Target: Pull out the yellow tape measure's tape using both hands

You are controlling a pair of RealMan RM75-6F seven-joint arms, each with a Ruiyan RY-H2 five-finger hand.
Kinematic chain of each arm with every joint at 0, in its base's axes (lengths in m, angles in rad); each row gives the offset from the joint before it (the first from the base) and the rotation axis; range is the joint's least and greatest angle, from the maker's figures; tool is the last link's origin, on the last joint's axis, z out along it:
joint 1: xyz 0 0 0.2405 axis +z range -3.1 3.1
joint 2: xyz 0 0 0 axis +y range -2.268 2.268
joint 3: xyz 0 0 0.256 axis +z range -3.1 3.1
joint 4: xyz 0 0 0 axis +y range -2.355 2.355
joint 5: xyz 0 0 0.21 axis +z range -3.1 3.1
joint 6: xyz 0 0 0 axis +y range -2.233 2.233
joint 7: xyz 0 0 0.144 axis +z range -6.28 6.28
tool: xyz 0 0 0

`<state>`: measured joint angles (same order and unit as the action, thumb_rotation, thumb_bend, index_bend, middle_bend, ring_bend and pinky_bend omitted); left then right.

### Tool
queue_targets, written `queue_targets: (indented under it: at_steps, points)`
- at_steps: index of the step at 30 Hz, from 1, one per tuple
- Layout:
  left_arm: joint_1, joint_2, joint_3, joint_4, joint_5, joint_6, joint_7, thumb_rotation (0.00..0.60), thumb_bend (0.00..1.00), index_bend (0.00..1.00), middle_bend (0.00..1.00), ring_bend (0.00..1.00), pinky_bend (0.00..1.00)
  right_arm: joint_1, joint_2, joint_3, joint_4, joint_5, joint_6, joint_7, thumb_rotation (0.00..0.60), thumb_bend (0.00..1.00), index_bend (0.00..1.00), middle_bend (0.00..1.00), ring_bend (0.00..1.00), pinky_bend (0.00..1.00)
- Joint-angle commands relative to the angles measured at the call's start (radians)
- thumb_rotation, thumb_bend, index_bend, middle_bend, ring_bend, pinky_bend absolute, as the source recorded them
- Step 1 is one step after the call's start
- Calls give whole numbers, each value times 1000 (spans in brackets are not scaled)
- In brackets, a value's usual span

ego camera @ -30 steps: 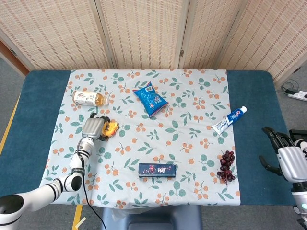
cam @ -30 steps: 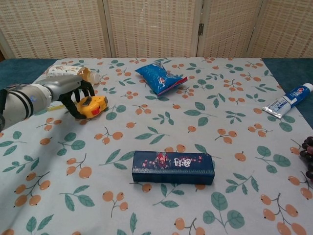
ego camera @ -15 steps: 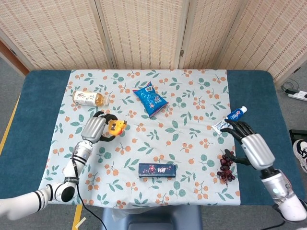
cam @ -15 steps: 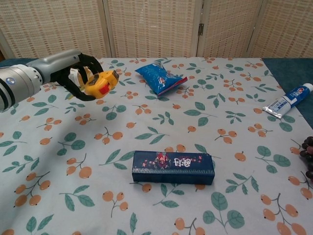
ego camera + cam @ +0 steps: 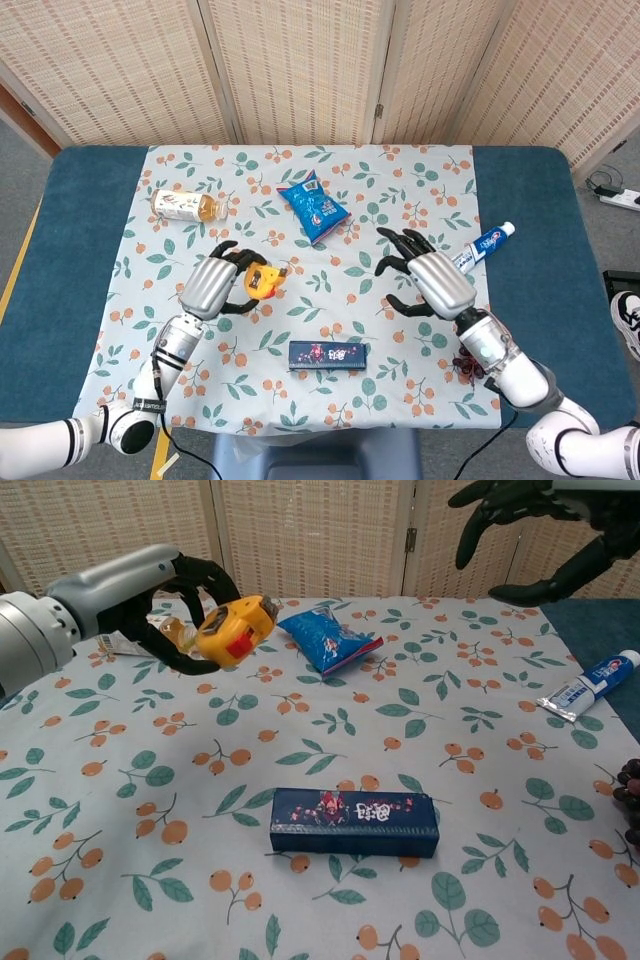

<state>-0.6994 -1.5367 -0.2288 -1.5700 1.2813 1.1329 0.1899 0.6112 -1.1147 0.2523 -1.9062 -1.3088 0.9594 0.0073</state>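
Near us, dark box [image 5: 354,822] on the desk [image 5: 90,200]. Our left hand [image 5: 212,286] grips the tape measure [image 5: 234,632], lifted off the cloth. Right hand [image 5: 428,277] spread, holding nothing, well apart. We judge the case rigid and light; the tape tip is the place to pinch. Only the head view shows the bottle [image 5: 186,205] whole.

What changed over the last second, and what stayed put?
The left hand, already gripping the yellow tape measure, lifted it off the cloth and carried it toward the table's middle. The right hand, open, swung in from the table's right edge toward it. Bottle, snack bag, toothpaste, box and grapes stayed put.
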Motion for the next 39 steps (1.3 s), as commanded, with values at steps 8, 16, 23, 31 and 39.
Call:
queue_targets:
  at_steps: [8, 16, 23, 31, 39]
  points:
    - [-37, -48, -26, -43, -17, 3, 69, 600, 543, 579, 535, 446, 187, 136, -97, 42, 17, 189, -91, -134, 600, 407, 412, 45, 97, 0]
    - [-71, -89, -49, -55, -31, 3, 109, 600, 543, 581, 539, 446, 180, 193, -139, 58, 47, 243, -96, -150, 600, 406, 412, 51, 98, 0]
    - [-88, -107, -60, -43, -46, 2, 125, 600, 542, 581, 539, 447, 177, 217, -154, 62, 63, 268, -92, -145, 600, 406, 416, 60, 93, 0]
    - [-104, -115, -69, -37, -59, 1, 150, 600, 543, 581, 539, 447, 174, 237, -167, 52, 80, 281, -96, -142, 600, 407, 434, 69, 95, 0]
    - [-113, -120, -69, -41, -65, 3, 158, 600, 543, 583, 541, 447, 170, 244, -168, 48, 95, 287, -92, -127, 600, 406, 443, 78, 117, 0]
